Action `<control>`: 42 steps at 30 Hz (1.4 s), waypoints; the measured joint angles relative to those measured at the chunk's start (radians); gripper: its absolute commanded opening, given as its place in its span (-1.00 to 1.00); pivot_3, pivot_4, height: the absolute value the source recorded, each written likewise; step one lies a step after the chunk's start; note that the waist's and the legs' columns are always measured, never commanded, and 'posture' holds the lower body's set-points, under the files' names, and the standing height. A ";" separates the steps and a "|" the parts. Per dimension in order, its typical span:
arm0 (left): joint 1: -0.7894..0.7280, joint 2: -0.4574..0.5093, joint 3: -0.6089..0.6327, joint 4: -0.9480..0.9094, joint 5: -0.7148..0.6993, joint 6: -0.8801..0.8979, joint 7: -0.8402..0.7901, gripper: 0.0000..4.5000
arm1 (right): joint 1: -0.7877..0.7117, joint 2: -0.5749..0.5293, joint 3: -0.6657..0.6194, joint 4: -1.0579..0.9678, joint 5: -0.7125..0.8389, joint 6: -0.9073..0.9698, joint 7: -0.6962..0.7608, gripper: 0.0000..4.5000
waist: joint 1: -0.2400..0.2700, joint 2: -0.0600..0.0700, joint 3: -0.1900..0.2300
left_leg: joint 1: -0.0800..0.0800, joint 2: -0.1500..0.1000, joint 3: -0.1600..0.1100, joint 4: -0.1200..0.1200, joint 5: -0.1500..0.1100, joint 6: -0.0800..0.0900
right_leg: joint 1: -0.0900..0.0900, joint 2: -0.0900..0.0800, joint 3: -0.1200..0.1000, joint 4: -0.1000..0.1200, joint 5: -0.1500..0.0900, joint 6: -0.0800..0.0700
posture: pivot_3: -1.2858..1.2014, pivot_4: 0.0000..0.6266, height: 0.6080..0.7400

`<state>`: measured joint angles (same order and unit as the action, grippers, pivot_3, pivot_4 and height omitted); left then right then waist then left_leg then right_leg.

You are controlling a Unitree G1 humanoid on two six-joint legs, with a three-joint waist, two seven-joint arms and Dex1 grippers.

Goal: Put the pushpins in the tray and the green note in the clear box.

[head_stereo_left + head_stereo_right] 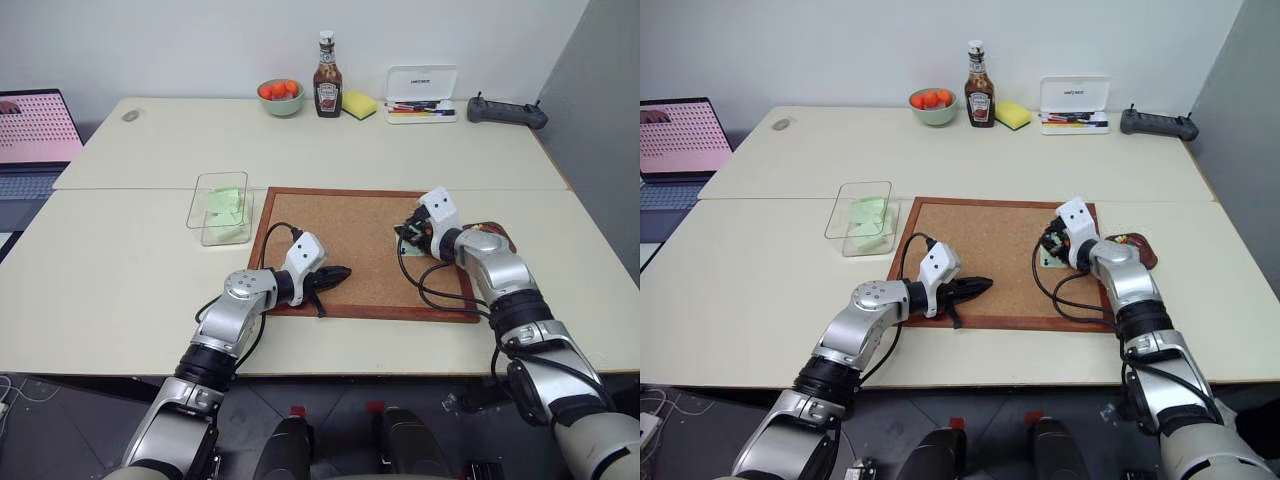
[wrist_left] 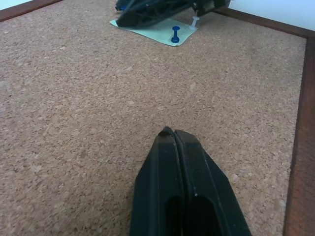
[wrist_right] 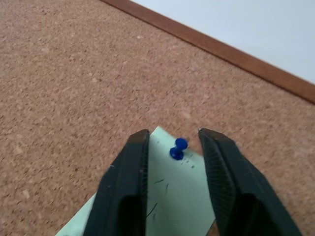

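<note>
Two black fingers (image 3: 130, 172) of the right gripper (image 3: 173, 140) stand a narrow gap apart over the green note (image 3: 172, 196), with a blue pushpin (image 3: 178, 148) between their tips; the pin is not yet touched on either side and nothing is held. That pin stands upright in the note near one of its corners, head up, and the left wrist view shows a second blue pin at the front left corner of the paper, with a pale pin beside it. The note lies flat on the cork board (image 1: 350, 240) near its right edge, its long axis running back under the right jaws toward the wrist. The tray (image 1: 1140, 245) sits on the desk (image 1: 130, 290) just beyond that right frame edge, partly hidden behind the right arm. Open cork stretches from the note to the left frame, and the left gripper (image 2: 170, 132) hovers low over it near the front left corner, its jaws pressed together and empty. The clear box (image 1: 222, 207) stands on the desk just outside the board's left edge, with pale green paper already inside. Along the far edge of the desk, well apart, are a green bowl of fruit (image 1: 281, 96), a sauce bottle (image 1: 327, 78), a yellow sponge (image 1: 359, 104) and a white pen case (image 1: 421, 93).
</note>
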<state>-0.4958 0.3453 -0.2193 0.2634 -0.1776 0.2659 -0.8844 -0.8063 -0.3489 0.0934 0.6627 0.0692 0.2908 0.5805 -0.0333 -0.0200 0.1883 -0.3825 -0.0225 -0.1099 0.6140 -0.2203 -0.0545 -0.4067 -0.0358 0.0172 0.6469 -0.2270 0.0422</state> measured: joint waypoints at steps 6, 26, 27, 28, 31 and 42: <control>0.000 -0.001 0.001 -0.004 0.000 0.007 0.000 -1.00 | 0.000 0.001 -0.002 0.015 -0.005 -0.009 0.004 -0.97 | 0.000 0.000 0.000 | 0.000 0.000 0.000 0.000 0.000 0.000 | 0.000 0.000 0.000 0.000 0.000 0.000 | 0.03 -0.52 1.00; 0.003 0.003 -0.002 -0.010 0.016 0.008 -0.001 -1.00 | 0.012 0.008 -0.036 -0.116 0.004 -0.007 0.000 -0.97 | 0.000 0.000 0.000 | 0.000 0.000 0.000 0.000 0.000 0.000 | 0.000 0.000 0.000 0.000 0.000 0.000 | 0.03 -0.52 1.00; 0.004 0.003 -0.003 -0.011 0.018 0.008 -0.001 -1.00 | 0.012 0.009 -0.036 -0.123 0.004 -0.006 0.000 -0.97 | 0.000 0.000 0.000 | 0.000 0.000 0.000 0.000 0.000 0.000 | 0.000 0.000 0.000 0.000 0.000 0.000 | 0.03 -0.52 1.00; 0.005 0.003 -0.003 -0.013 0.020 0.008 -0.001 -1.00 | 0.012 0.010 -0.036 -0.131 0.004 -0.002 0.000 -0.97 | 0.000 0.000 0.000 | 0.000 0.000 0.000 0.000 0.000 0.000 | 0.000 0.000 0.000 0.000 0.000 0.000 | 0.03 -0.52 1.00; 0.006 0.003 -0.006 -0.018 0.023 0.009 -0.001 -1.00 | 0.018 0.010 -0.037 -0.157 0.004 0.010 0.000 -0.97 | 0.000 0.000 0.000 | 0.000 0.000 0.000 0.000 0.000 0.000 | 0.000 0.000 0.000 0.000 0.000 0.000 | 0.03 -0.52 1.00; 0.014 0.003 -0.012 -0.030 0.028 0.005 -0.002 -1.00 | 0.209 -0.202 -0.118 -0.445 0.000 0.089 -0.018 -0.97 | 0.003 0.001 0.000 | 0.000 0.000 0.000 0.000 0.000 0.000 | 0.000 0.000 0.000 -0.001 0.000 0.000 | 0.03 -0.52 1.00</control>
<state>-0.4815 0.3487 -0.2318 0.2334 -0.1491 0.2712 -0.8868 -0.5970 -0.5510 -0.0242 0.2173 0.0690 0.3800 0.5627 -0.0298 -0.0195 0.1881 -0.3829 -0.0229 -0.1101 0.6138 -0.2203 -0.0544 -0.4065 -0.0362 0.0171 0.6462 -0.2272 0.0424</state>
